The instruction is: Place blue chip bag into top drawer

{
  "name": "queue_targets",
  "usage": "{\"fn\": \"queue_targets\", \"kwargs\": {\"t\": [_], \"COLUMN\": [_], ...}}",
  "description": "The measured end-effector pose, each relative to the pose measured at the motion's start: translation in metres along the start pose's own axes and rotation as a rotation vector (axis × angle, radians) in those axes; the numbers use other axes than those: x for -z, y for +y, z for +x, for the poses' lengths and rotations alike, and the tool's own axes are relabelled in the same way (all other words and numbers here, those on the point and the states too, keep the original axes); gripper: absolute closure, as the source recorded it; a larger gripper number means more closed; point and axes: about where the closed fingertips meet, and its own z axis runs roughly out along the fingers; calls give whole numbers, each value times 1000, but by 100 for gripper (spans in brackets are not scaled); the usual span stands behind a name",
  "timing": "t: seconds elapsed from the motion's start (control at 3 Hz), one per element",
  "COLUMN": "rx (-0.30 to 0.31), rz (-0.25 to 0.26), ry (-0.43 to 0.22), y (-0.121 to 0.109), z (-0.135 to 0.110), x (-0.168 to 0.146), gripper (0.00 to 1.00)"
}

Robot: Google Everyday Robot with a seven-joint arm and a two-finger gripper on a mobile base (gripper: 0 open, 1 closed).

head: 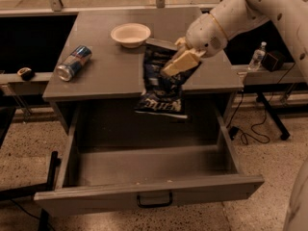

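Observation:
The blue chip bag [161,83], crinkled navy foil with white lettering, hangs in the air over the front edge of the cabinet top, its lower end dangling above the open top drawer [149,167]. My gripper [179,64] is closing on the bag's upper right part, with cream fingers [183,60] pressed on the foil. The white arm reaches in from the upper right. The grey drawer is pulled fully out, with a black handle [154,199] on its front panel. Its inside shows nothing in it.
On the grey cabinet top [115,57] a white bowl [130,34] stands at the back and a blue-and-silver drink can [73,62] lies on its side at the left. A water bottle [257,57] stands on a side ledge at right. Cables lie on the floor at right.

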Motion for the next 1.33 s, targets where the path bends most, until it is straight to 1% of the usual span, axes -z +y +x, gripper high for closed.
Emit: {"fn": "queue_targets", "kwargs": {"t": [0.33,0.67,1.0,1.33], "rx": [244,337,376,437], "rz": [-97,-91,-36,-6], "ry": [-100,-120,-85,-74], "y": [55,53,56,75], "z": [-44,-53,-41,-13], "x": [2,-4,-13,-45], "gripper": [96,100,100,100]}}
